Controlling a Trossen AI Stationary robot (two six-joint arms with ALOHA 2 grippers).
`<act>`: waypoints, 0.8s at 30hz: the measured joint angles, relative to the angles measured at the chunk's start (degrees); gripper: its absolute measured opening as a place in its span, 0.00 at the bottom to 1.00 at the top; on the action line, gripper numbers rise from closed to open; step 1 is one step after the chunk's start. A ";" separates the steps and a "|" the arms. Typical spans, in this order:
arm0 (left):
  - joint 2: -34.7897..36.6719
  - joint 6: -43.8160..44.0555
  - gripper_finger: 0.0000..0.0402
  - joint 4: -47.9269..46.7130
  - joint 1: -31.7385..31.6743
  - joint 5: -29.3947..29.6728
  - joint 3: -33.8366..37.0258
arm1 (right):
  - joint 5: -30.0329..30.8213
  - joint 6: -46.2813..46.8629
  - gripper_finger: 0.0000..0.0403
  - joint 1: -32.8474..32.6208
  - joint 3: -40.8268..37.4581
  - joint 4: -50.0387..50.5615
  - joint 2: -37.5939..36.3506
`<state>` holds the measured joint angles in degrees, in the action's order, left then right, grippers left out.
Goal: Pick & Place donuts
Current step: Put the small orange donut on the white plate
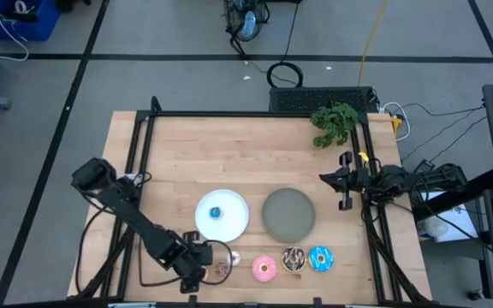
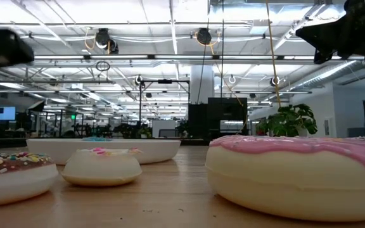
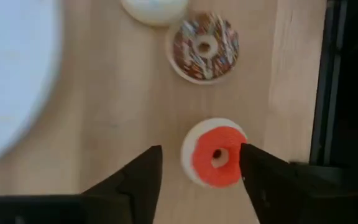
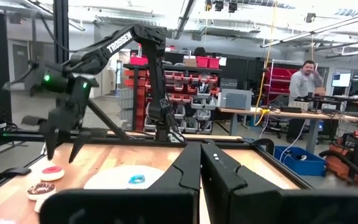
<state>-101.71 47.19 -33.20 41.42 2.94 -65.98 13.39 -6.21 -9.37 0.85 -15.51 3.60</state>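
Observation:
A tiny red donut (image 3: 216,155) lies flat on the wooden table near its front edge. My left gripper (image 3: 201,152) is open and points down over it, one finger on either side, apparently just above it as the right wrist view shows the gripper (image 4: 64,152). Beyond it lie a tiny brown sprinkled donut (image 3: 204,46) and a tiny white-pink donut (image 2: 103,166). A tiny blue donut (image 1: 216,212) rests on the white plate (image 1: 234,224). The pink (image 1: 264,268), dark chocolate (image 1: 294,258) and bright blue (image 1: 320,257) donuts lie along the front. My right gripper (image 1: 343,181) waits shut at the right edge.
A grey plate (image 1: 288,214) sits right of the white plate. A green plant (image 1: 334,122) stands at the far right corner. A black frame (image 1: 144,162) runs around the table's sides. Bare wood lies across the far half of the table.

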 joint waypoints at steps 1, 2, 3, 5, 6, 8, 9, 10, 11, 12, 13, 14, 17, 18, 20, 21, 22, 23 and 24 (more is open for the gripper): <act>-0.89 -0.09 0.55 0.52 -0.16 -1.27 0.02 | 0.01 0.24 0.00 0.00 0.00 0.03 0.00; -1.60 -0.26 0.56 0.61 -0.35 -2.42 -0.02 | 0.01 0.53 0.00 0.00 0.02 0.00 0.07; -2.23 -0.65 0.56 0.30 -0.49 -3.02 -0.29 | 0.00 0.72 0.00 0.00 0.01 0.02 0.11; -3.11 -1.50 0.57 0.17 -0.54 -3.22 -0.68 | 0.01 0.80 0.00 0.00 0.00 0.00 0.16; -3.38 -1.56 0.57 -0.01 -0.54 -3.37 -0.68 | 0.02 0.80 0.00 0.00 0.00 -0.04 0.23; -3.72 -1.57 0.57 -0.34 -0.54 -3.37 -0.68 | 0.02 0.82 0.00 0.00 0.02 0.00 0.28; -3.74 -1.58 0.57 -0.60 -0.54 -3.37 -0.68 | 0.02 0.80 0.00 0.00 0.02 -0.03 0.28; -3.74 -1.58 0.57 -0.60 -0.54 -3.40 -0.68 | 0.02 0.81 0.00 0.00 0.01 -0.06 0.28; -3.75 -1.58 0.57 -0.56 -0.54 -3.56 -0.68 | 0.02 0.82 0.00 0.00 0.02 -0.04 0.28; -3.76 -1.56 0.57 -0.58 -0.54 -3.64 -0.68 | 0.02 0.82 0.00 0.00 0.00 -0.04 0.28; -3.76 -1.58 0.57 -0.78 -0.54 -3.65 -0.68 | 0.02 0.82 0.00 0.00 0.00 -0.06 0.28; -3.76 -1.65 0.57 -0.95 -0.51 -3.58 -0.68 | 0.02 0.82 0.00 0.00 0.02 -0.04 0.28; -3.76 -2.14 0.57 -0.86 -0.31 -2.94 -0.68 | 0.02 0.82 0.00 0.00 0.02 -0.06 0.28; -3.94 -2.15 0.57 -0.79 -0.28 -2.93 -0.68 | 0.02 0.82 0.00 0.00 0.01 -0.06 0.28; -4.92 -2.32 0.57 -0.33 -0.27 -2.92 -0.72 | 0.02 0.75 0.00 0.00 0.02 -0.06 0.28; -5.55 -2.56 0.57 -0.07 -0.26 -3.12 -0.72 | 0.02 0.75 0.00 0.00 0.01 -0.05 0.28; -6.20 -2.77 0.57 0.23 -0.25 -3.69 -0.72 | 0.02 0.73 0.00 0.00 0.01 -0.06 0.28; -6.83 -3.01 0.57 0.71 -0.29 -4.41 -0.78 | 0.04 0.73 0.00 0.00 0.00 -0.06 0.28; -7.40 -3.25 0.57 1.07 -0.36 -4.61 -0.99 | 0.02 0.71 0.00 0.00 0.00 -0.06 0.28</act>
<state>-109.11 43.93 -32.13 41.06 -1.66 -66.96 13.41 -5.49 -9.37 0.84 -15.57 3.88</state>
